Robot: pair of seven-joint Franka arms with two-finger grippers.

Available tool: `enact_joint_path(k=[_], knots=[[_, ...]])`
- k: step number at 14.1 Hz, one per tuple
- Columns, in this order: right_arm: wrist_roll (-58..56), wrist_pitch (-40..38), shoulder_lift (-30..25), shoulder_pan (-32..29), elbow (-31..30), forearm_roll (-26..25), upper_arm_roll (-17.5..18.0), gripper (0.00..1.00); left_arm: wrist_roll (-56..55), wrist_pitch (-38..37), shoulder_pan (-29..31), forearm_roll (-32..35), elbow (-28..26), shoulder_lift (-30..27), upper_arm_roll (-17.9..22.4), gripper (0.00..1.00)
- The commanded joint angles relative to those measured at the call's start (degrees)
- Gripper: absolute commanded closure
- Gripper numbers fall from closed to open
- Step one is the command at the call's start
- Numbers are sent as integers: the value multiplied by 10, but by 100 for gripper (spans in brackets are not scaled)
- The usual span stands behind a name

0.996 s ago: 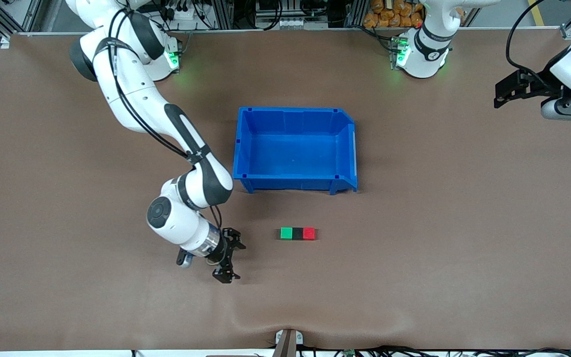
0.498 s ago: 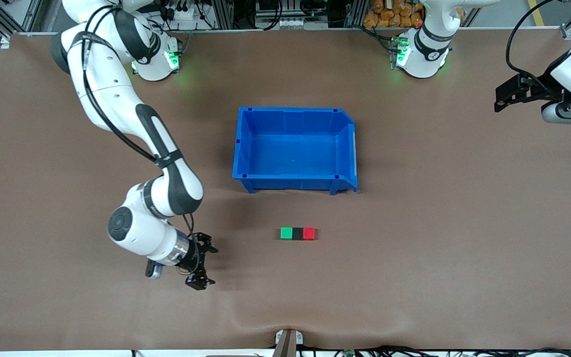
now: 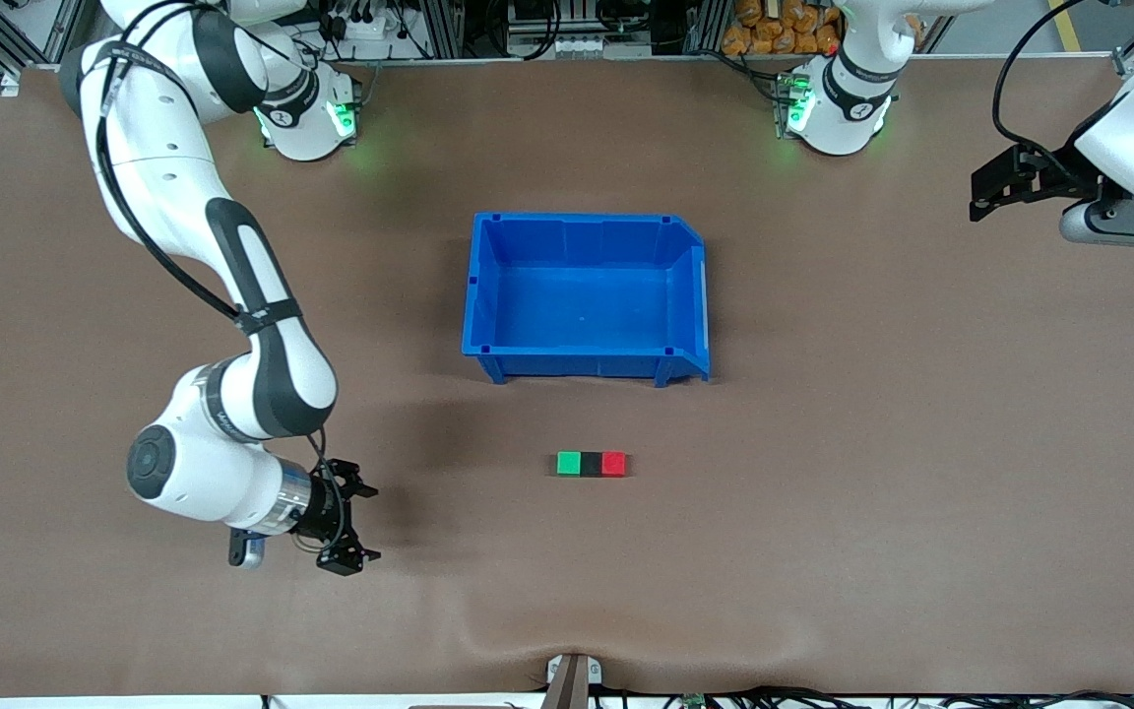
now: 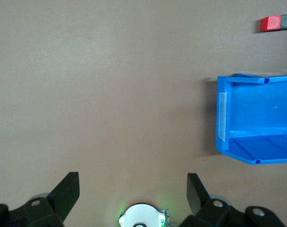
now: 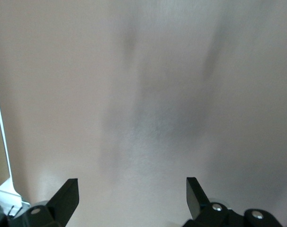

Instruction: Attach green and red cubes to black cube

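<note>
While the green cube (image 3: 568, 463), black cube (image 3: 591, 464) and red cube (image 3: 613, 463) lie touching in one row on the brown table (image 3: 823, 443), black in the middle, we see them just nearer the front camera than the blue bin (image 3: 488, 295). Our right gripper (image 3: 350, 527) hovers over bare table toward the right arm's end, well apart from the row, fingers spread wide, holding nothing. Our left gripper (image 3: 985, 192) hangs wide open and empty over the left arm's end.
</note>
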Motion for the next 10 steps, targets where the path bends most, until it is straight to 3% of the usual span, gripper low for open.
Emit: enact_joint_path(k=[1,4,7,10], knots=[[-52,-48,-24,-26,-11,-7,7,0,-9,1,0,5,5,-1,-3,0],[-126,-123,-47,-52,-10,-18,7,0,-8,1,1,5,5,-2,-4,0],[-199,-189,-84,-69,-11,-78,7,0,-8,1,-1,5,5,-2,-4,0],[-265,-249,-125,-89,-11,-89,8,0,-9,1,-2,5,5,-2,-4,0]])
